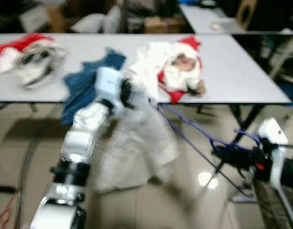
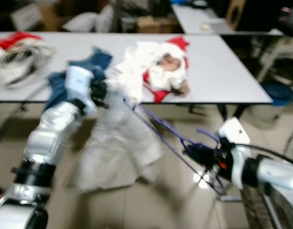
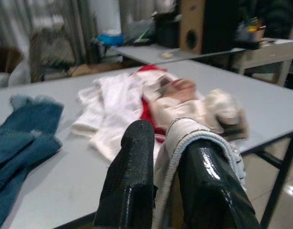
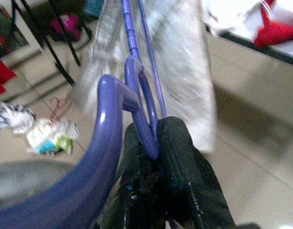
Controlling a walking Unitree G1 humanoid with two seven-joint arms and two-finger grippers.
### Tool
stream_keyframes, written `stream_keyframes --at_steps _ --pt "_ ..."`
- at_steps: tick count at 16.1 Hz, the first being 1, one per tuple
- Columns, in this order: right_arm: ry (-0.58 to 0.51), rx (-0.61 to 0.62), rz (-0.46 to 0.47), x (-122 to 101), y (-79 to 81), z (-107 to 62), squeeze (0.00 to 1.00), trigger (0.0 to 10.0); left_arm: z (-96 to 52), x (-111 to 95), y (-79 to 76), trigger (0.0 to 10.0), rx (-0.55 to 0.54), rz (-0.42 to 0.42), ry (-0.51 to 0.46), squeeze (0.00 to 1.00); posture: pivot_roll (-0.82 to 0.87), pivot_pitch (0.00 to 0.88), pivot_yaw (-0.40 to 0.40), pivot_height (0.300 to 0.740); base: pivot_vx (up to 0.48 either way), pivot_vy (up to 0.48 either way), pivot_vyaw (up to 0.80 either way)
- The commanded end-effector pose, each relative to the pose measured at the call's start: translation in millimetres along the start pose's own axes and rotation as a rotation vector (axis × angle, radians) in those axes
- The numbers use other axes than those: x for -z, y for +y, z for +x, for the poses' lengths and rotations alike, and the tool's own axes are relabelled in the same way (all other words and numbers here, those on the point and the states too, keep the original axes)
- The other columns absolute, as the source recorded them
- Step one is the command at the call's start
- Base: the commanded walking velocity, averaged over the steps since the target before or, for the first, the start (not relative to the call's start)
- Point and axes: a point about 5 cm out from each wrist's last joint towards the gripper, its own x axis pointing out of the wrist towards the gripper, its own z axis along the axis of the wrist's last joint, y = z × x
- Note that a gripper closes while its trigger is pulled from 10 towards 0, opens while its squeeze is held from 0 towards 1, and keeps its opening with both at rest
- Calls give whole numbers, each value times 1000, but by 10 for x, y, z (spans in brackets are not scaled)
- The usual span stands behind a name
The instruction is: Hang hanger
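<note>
The right gripper (image 4: 153,143) has its jaws clamped on the purple hanger (image 4: 132,90) just below the hook, low on the right above the floor (image 1: 194,200); the left gripper (image 3: 163,157) has its jaws pinched on the edge of a white garment (image 1: 132,148), up at the near edge of the surface (image 1: 251,71). The hanger's long bars run from the right jaws up and left into that garment, which droops off the surface toward the floor. Farther left on the surface lie blue jeans (image 1: 89,81); farther right, a heap of white and red clothes (image 1: 177,67). By my judgement the garment is being fitted on the hanger, not yet hung; next the hanger's shoulders need seating inside the cloth, then the hook needs a rail, which I cannot find here.
</note>
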Motion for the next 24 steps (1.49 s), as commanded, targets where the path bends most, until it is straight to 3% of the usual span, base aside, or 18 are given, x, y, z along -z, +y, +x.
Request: stream_keyframes --at_steps 1,5,9,12,13,14,16,19,20,22,23,24 --pt "-8 -6 -9 -45 -9 -44 0 10000 87 -218 -115 10000 56 26 -87 0 -98 0 32 740 412 0 0" --pt "34 -162 -15 -94 91 -70 0 10000 300 -473 -79 10000 103 36 -135 0 -108 0 -6 740 412 0 0" --pt "87 -264 -64 -70 118 144 0 10000 431 -901 -250 10000 234 72 -249 0 -99 0 -28 740 410 0 0" --pt "63 -152 -140 -183 -121 373 0 10000 352 -1346 -304 10000 333 107 -371 0 -83 0 -17 740 412 0 0" --pt "58 -136 -152 -216 -158 401 0 10000 326 -1405 -313 10000 350 111 -388 0 -83 0 -17 740 412 0 0" --pt "41 -84 -202 -359 -299 439 0 10000 227 -1549 -343 10000 395 134 -426 0 -83 0 -17 740 416 0 0" --pt "29 -42 -236 -487 -453 436 0 10000 155 -1626 -380 10000 433 150 -445 0 -78 0 -17 740 412 0 0" --pt "-22 207 -335 -915 -966 404 0 10000 94 -1812 -463 10000 482 165 -515 0 -71 0 -21 740 412 0 0" --pt "-16 357 -385 -1096 -1216 337 0 10000 64 -1937 -484 10000 490 158 -553 0 -71 0 -22 740 409 0 0" --pt "-53 636 -474 -1454 -1592 117 0 10000 12 -2104 -504 10000 495 149 -606 0 -66 0 -25 740 407 0 0" --pt "-118 882 -573 -1793 -1811 -158 0 10000 -23 -2222 -503 10000 491 139 -647 0 -64 0 -29 740 398 0 0" --pt "-187 976 -626 -1973 -1846 -303 0 10000 -28 -2277 -495 10000 479 125 -667 0 -59 0 -36 740 398 0 0"
